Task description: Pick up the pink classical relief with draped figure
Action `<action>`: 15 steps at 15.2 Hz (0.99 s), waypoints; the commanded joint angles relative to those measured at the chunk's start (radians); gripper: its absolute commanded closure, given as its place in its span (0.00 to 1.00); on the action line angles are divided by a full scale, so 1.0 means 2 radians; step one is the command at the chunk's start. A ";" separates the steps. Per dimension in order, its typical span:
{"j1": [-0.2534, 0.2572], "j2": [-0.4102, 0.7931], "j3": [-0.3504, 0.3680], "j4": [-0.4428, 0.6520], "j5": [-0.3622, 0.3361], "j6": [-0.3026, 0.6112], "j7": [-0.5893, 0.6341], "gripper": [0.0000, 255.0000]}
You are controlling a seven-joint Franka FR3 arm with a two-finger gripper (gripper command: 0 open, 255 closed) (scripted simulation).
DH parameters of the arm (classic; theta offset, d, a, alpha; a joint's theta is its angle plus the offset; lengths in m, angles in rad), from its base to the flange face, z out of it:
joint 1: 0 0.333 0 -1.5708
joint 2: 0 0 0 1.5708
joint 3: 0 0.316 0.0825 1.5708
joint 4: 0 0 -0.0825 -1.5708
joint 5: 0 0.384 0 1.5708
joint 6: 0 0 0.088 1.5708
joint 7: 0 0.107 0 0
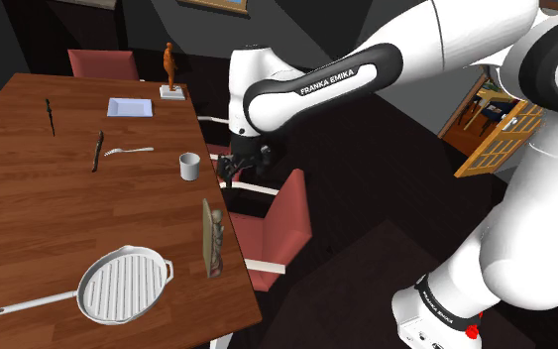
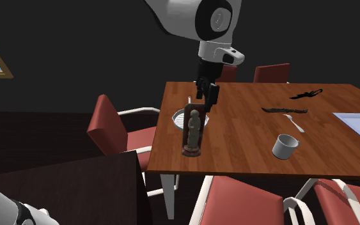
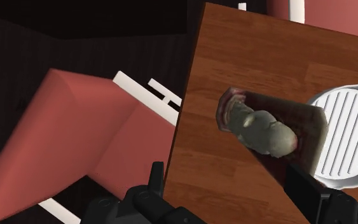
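Your gripper (image 3: 229, 186) hangs above the table's edge with its two fingers spread wide and nothing between them, close to the top of the relief (image 3: 266, 130). The relief is a thin reddish-brown slab with a grey draped figure on its face. It stands upright near the table (image 1: 29, 198) edge, low and centre in the shoulder view. The main risk, as I judge it, is tipping. The slab is tall on a narrow base, so a finger that clips its top or one face on the way down could knock it flat or push it over the edge onto the red chair (image 3: 75, 146) below. Closing across the rounded figure instead of the flat sides could also let it twist out. Watch the white grill pan (image 3: 349, 140) just beside the slab, because its rim leaves little room for the finger on that side. The mug (image 1: 189, 166), fork (image 1: 128, 151), dark knife (image 1: 97, 151), white tray (image 1: 130, 107) and orange statuette (image 1: 171, 71) lie further up the frame, out of your way.
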 commanded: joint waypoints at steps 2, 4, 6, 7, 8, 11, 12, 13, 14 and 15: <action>0.016 0.057 0.000 0.053 -0.012 -0.001 0.017 0.00; 0.028 0.096 -0.001 0.093 -0.019 -0.004 0.026 0.00; 0.041 0.136 -0.003 0.137 -0.026 -0.009 0.034 0.00; 0.048 0.157 -0.004 0.160 -0.028 -0.013 0.037 0.00; 0.054 0.177 -0.005 0.185 -0.031 -0.018 0.040 0.00; 0.057 0.191 -0.007 0.191 -0.033 -0.010 0.041 0.00; 0.058 0.195 -0.008 0.190 -0.034 -0.006 0.041 0.00; 0.059 0.199 -0.009 0.190 -0.035 -0.002 0.042 0.00; 0.059 0.204 -0.009 0.189 -0.036 0.003 0.042 0.00; 0.060 0.208 -0.010 0.190 -0.037 0.007 0.042 0.00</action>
